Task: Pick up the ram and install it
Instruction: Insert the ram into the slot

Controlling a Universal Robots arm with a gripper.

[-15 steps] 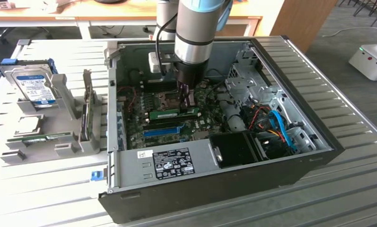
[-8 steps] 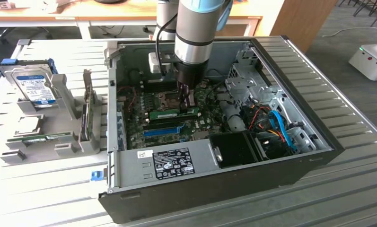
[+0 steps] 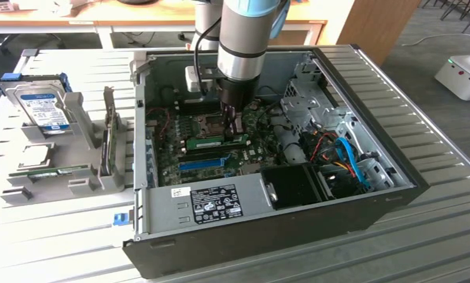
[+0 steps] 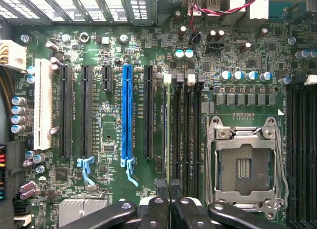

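1. The ram is a long, thin green stick.
2. It stands on its thin edge on the big green board.
3. In the wrist view the ram is a thin line just beside the black slots.

I see my silver, tube-like arm capped in blue, a black cable alongside, and a black gripper with round-headed link screws.

A pale, ribbed table spreads across the foreground under even indoor light. Beyond its far edge stand light wooden desks and a tall wooden panel. Grey floor runs past the table's edge on the exterior view's right, where a white unit shows a green light.
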